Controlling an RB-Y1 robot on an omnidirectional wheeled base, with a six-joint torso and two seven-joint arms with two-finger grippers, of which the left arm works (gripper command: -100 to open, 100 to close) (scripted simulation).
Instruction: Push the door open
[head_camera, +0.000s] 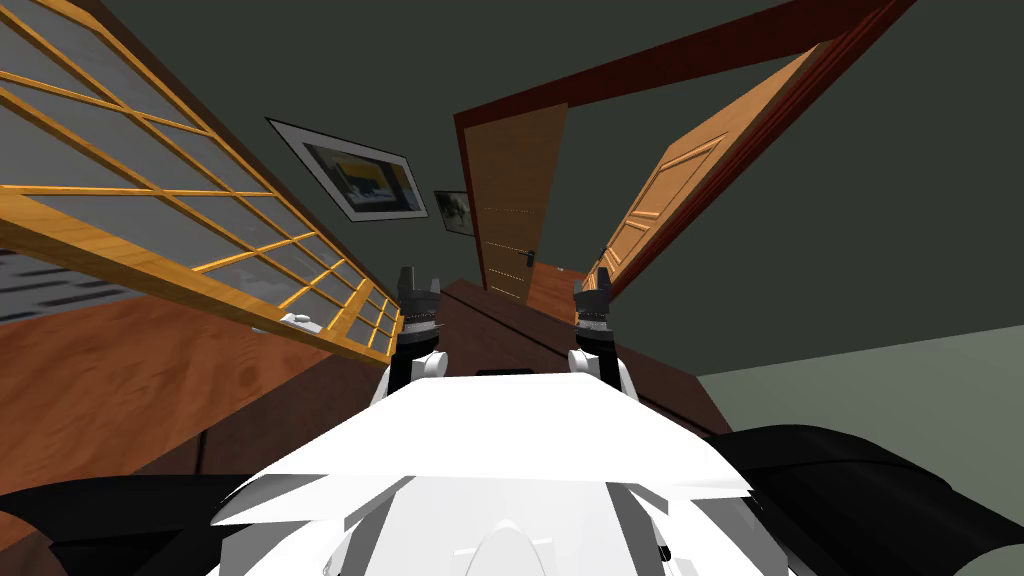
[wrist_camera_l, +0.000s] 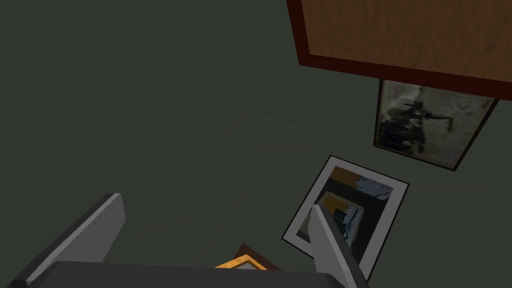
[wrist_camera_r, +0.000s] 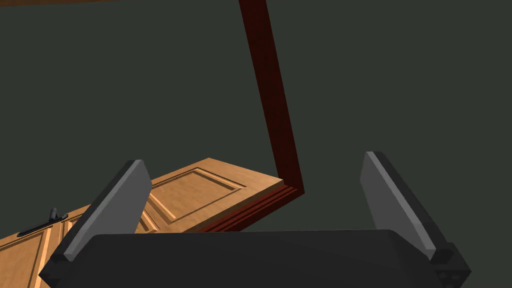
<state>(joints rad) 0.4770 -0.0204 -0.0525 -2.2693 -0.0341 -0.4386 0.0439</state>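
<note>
The left gripper (wrist_camera_l: 216, 202) is holding its fingers wide on nothing, and the right gripper (wrist_camera_r: 252, 159) is doing likewise. Beyond the right one, well apart, the panelled wooden door (head_camera: 668, 195) is standing swung open against its dark red frame (head_camera: 700, 55), black handle (wrist_camera_r: 42, 225) untouched.

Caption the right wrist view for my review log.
Right claw, fingers apart, faces a panelled orange-brown door with a dark handle, beside its dark red frame.

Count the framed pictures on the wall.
2. A large white-bordered picture hangs beside the window; a smaller dark picture hangs next to the door frame. Others may lie out of view.
</note>
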